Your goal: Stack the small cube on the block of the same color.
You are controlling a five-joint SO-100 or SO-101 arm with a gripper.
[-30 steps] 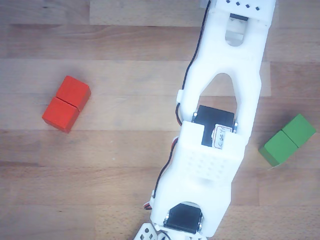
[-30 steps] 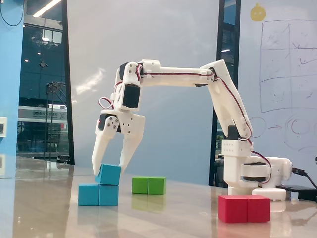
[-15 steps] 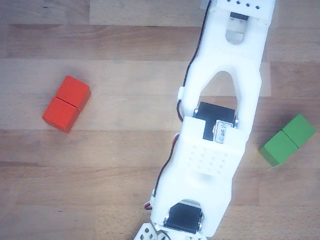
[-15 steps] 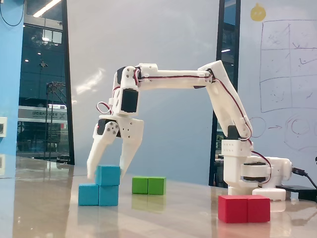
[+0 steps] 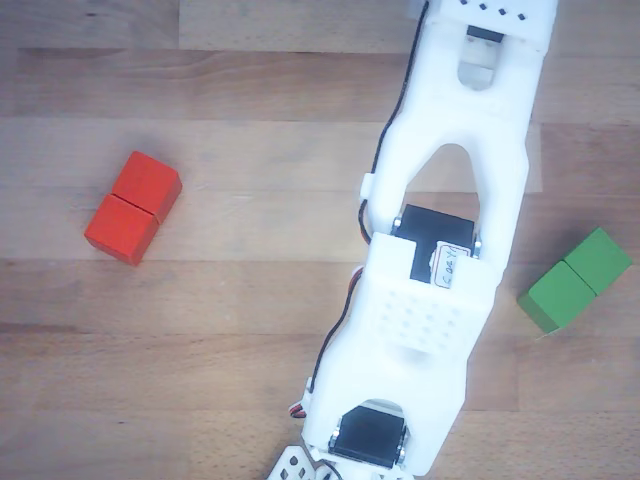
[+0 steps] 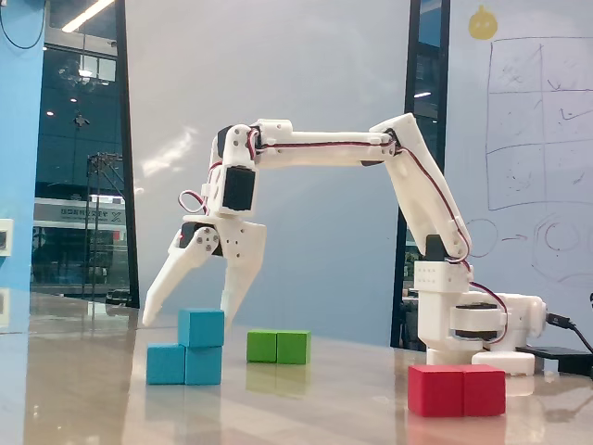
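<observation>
Light-blue on light-blue: in your fixed view the small cube (image 6: 201, 328) sits atop the right half of the block (image 6: 184, 364), while your gripper (image 6: 185, 312) hangs just above it, jaws spread wide and empty. Bare tabletop lies left of the stack; the green block (image 6: 278, 347) stands just behind to the right, the red block (image 6: 457, 389) nearer. Whiteboard sketches are unreadable.

Red two-cube block (image 5: 132, 207) left on wooden table (image 5: 230, 330); green two-cube block (image 5: 574, 279) right.
</observation>
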